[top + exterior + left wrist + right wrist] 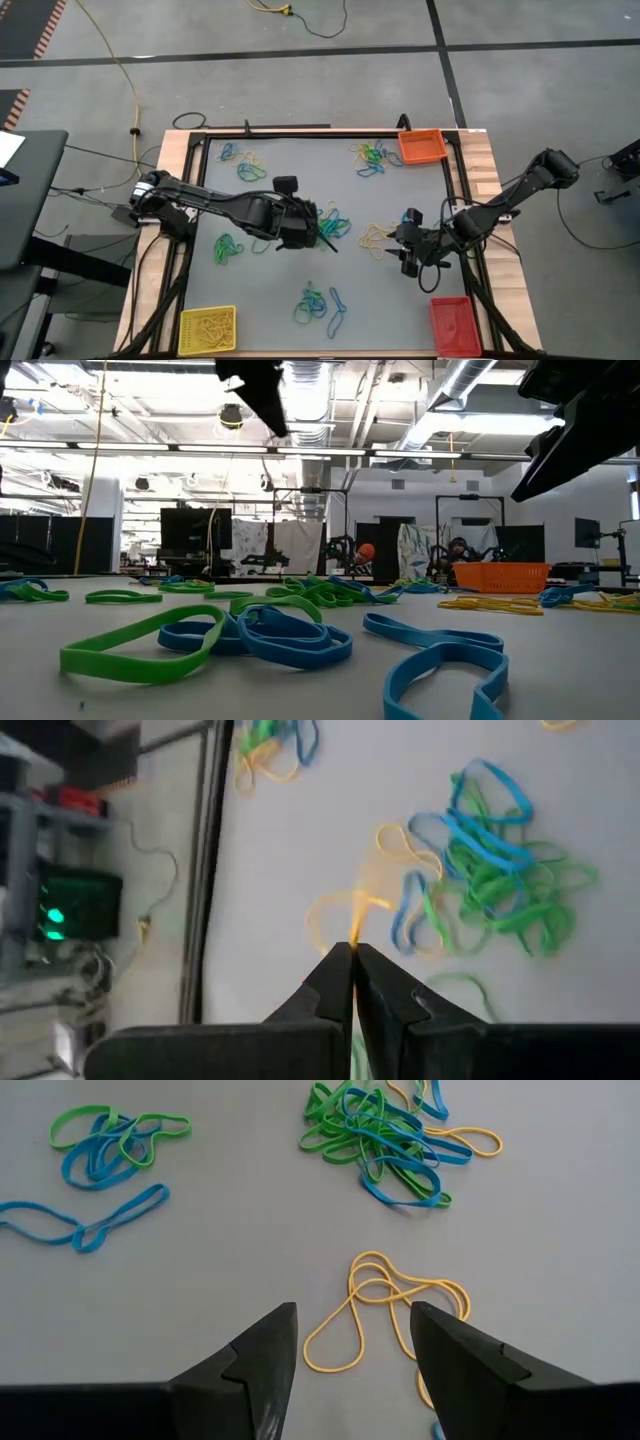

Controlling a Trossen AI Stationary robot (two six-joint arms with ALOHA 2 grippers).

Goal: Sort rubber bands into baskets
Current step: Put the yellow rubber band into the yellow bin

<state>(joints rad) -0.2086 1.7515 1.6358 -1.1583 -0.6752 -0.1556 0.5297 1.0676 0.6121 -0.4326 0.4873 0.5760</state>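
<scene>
Right claw (352,1342): fingers apart, yellow bands (385,1315) just ahead between them.
Left claw (352,960): clamped on 1 yellow band (340,910).

A grey work surface (290,190) was framed by a wooden border (490,165). A yellow cable (115,60) was laid across the floor at ten o'clock; a dark desk (25,195) was placed at nine o'clock.

A grey floor (330,70) crossed by dark lines, with a yellow cable (115,60) trailing, surrounds the table; beyond, ceiling ducts (455,385) and strip lights (320,451) span a workshop hall.
</scene>
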